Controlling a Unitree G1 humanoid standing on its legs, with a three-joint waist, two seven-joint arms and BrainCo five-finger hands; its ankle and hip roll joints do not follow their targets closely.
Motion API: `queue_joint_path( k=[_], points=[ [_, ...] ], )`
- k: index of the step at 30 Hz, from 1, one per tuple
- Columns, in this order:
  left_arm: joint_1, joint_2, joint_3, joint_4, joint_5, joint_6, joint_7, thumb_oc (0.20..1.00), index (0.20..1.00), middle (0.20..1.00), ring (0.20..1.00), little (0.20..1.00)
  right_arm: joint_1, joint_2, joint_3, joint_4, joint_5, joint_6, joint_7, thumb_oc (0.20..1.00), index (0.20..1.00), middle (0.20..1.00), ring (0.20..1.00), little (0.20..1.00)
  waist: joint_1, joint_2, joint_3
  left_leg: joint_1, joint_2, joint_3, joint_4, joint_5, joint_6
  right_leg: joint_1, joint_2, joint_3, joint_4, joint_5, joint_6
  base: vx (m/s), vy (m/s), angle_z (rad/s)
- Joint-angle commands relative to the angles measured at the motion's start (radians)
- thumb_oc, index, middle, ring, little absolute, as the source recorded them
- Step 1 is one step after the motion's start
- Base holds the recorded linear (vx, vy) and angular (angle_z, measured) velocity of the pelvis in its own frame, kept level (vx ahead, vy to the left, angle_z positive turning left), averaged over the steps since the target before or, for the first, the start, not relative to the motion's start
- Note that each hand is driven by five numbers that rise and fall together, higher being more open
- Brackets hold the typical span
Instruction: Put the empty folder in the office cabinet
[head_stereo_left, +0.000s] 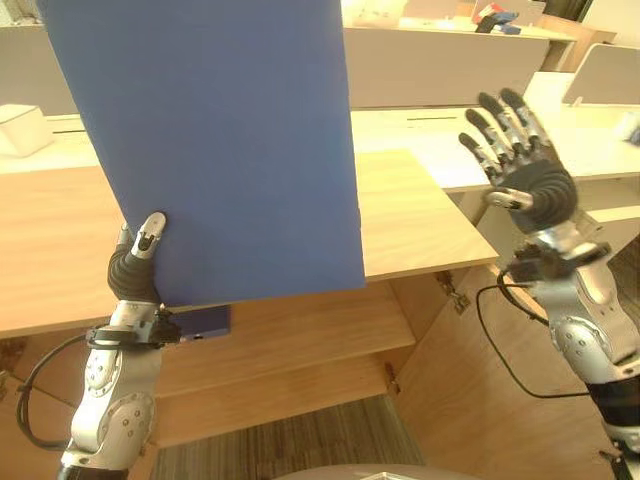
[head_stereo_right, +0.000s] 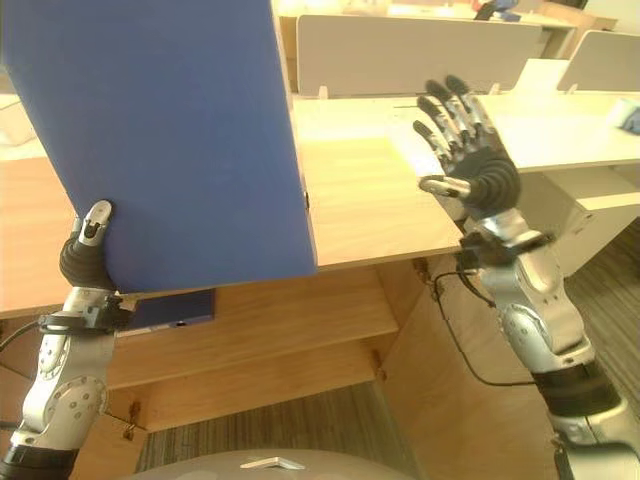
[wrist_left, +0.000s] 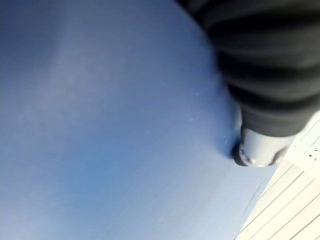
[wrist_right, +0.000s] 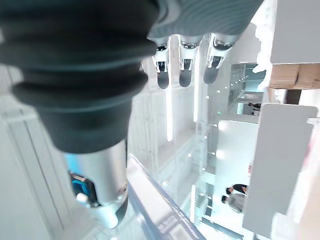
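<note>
The blue folder (head_stereo_left: 220, 130) stands upright in the air above the wooden desk, wide and flat, covering much of the left side. My left hand (head_stereo_left: 135, 265) holds it at its lower left corner, the thumb pressed on the front face and the fingers hidden behind. In the left wrist view the folder (wrist_left: 110, 125) lies right against the hand. Below the desk, the wooden office cabinet's shelf (head_stereo_left: 300, 335) shows with its door (head_stereo_left: 470, 370) swung open to the right. My right hand (head_stereo_left: 530, 180) is raised over the desk's right end, fingers (wrist_right: 182, 70) straight and spread, holding nothing.
The wooden desk top (head_stereo_left: 420, 220) juts out over the cabinet. Behind it run white desks with a grey partition (head_stereo_left: 440, 65). A white box (head_stereo_left: 22, 128) sits at the far left. Striped carpet (head_stereo_left: 300, 440) lies in front of the cabinet.
</note>
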Motion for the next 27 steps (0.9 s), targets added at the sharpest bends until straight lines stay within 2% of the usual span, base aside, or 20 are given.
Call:
queue_joint_path(
  k=[1, 8, 15, 23, 27],
  points=[
    [-0.063, 0.111, -0.008, -0.025, 0.044, -0.035, 0.0, 0.2, 0.2, 0.2, 0.2, 0.2, -0.08, -0.021, 0.03, 0.024, -0.02, 0.003, -0.011, 1.0, 1.0, 1.0, 1.0, 1.0, 0.03, -0.039, -0.037, 0.001, 0.057, -0.057, -0.009, -0.053, -0.037, -0.023, -0.139, -0.018, 0.009, 0.048, 0.117, 0.0, 0.0, 0.0],
    [-0.021, 0.162, -0.009, -0.009, 0.12, -0.03, 0.011, 0.2, 0.2, 0.2, 0.2, 0.2, -0.182, -0.053, 0.149, 0.09, -0.027, 0.056, -0.009, 1.0, 1.0, 1.0, 1.0, 1.0, 0.041, -0.038, -0.031, 0.0, 0.061, -0.058, -0.009, -0.049, -0.041, -0.022, -0.137, -0.023, 0.009, 0.049, 0.115, 0.0, 0.0, 0.0],
    [0.003, 0.202, -0.009, 0.028, 0.22, -0.024, 0.023, 0.2, 0.2, 0.2, 0.2, 0.2, -0.272, 0.01, 0.21, 0.189, -0.057, 0.081, -0.034, 1.0, 1.0, 1.0, 1.0, 1.0, 0.06, -0.033, -0.026, -0.004, 0.062, -0.065, -0.009, -0.046, -0.042, -0.02, -0.136, -0.026, 0.007, 0.047, 0.112, 0.0, -0.001, 0.01],
    [0.0, 0.202, -0.015, 0.058, 0.263, -0.027, 0.029, 0.2, 0.2, 0.2, 0.2, 0.2, -0.312, 0.053, 0.245, 0.232, -0.069, 0.103, -0.04, 1.0, 1.0, 1.0, 1.0, 1.0, 0.065, -0.029, -0.024, -0.005, 0.063, -0.069, -0.009, -0.046, -0.045, -0.016, -0.134, -0.031, 0.005, 0.044, 0.109, 0.0, -0.002, 0.01],
    [-0.021, 0.195, -0.032, 0.074, 0.291, -0.028, 0.043, 0.2, 0.2, 0.2, 0.2, 0.2, -0.327, 0.107, 0.282, 0.252, -0.063, 0.127, -0.042, 1.0, 1.0, 1.0, 1.0, 1.0, 0.068, -0.025, -0.021, -0.005, 0.065, -0.072, -0.009, -0.044, -0.047, -0.014, -0.13, -0.033, 0.005, 0.042, 0.106, 0.0, 0.0, 0.0]
  ],
)
